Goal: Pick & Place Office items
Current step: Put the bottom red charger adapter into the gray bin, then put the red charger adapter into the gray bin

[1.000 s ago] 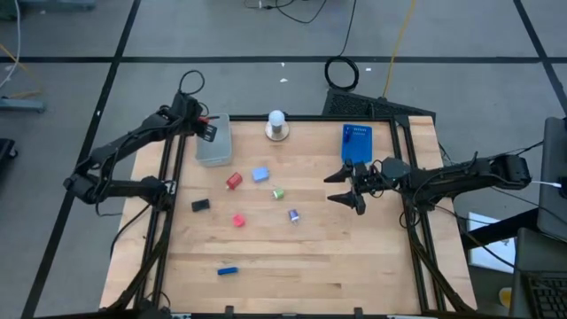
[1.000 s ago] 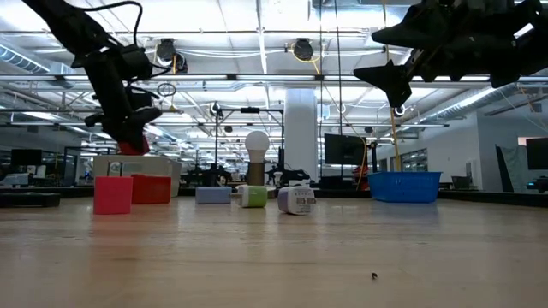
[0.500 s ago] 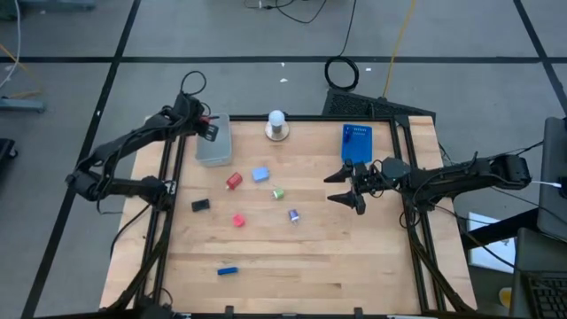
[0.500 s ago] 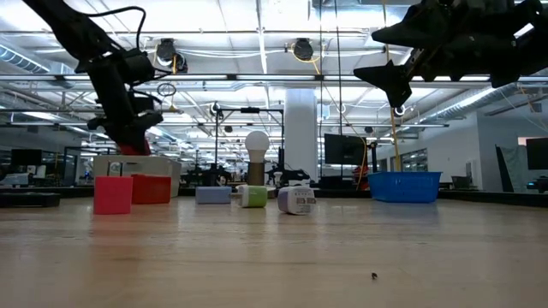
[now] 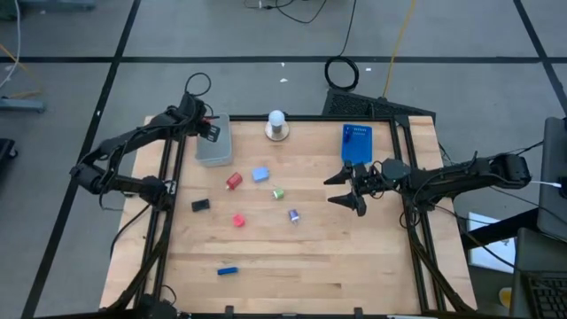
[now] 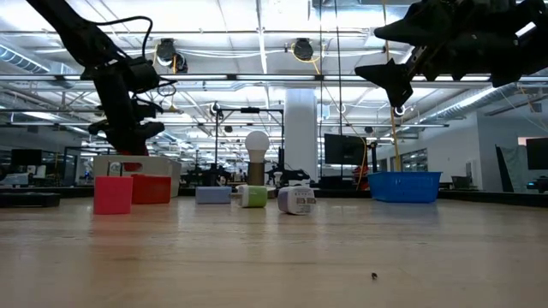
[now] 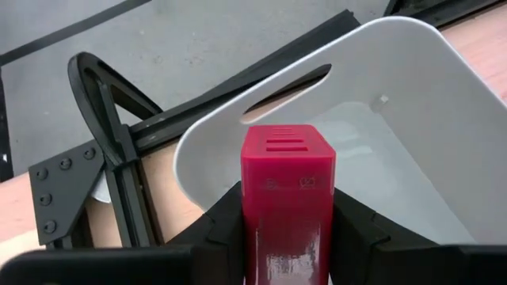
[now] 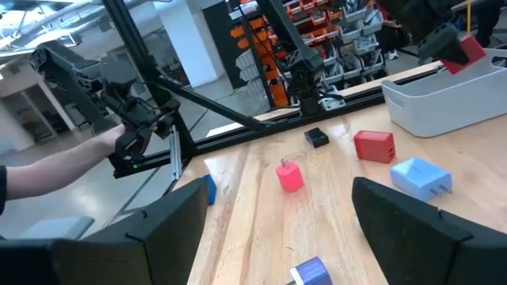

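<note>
A: Left side, entry one?
B: left gripper (image 5: pixel 209 131), over the far-left edge of the grey tray (image 7: pixel 412 103), clamped on a tall red block (image 7: pixel 287 190). Block upright, above the tray's hollow, not touching it. Lower end hidden between the fingers (image 7: pixel 218 229).

A: Right side?
B: right gripper (image 5: pixel 351 188), jaws spread wide, nothing between them, raised above bare wood just in front of the blue tray (image 5: pixel 356 143).

A: Loose on the table?
B: Clustered mid-table, none touching: red cube (image 5: pixel 234 181), light-blue block (image 5: pixel 260 174), green piece (image 5: pixel 277 193), purple piece (image 5: pixel 293 215), pink cylinder (image 5: pixel 238 220), black piece (image 5: pixel 201 205). Apart, toward the near edge: blue stick (image 5: pixel 228 270). At the far edge, between the two trays: white ball (image 5: pixel 277 118) on a round grey base.

A: In the way?
B: Nothing between either gripper and its nearest tray.

A: Hard to make out?
B: Held block barely visible from above, masked by the gripper. Blue stick not discernible at table height. In the right wrist view, a person's arm (image 8: pixel 47 170), cut off at the edge, beyond the table.
</note>
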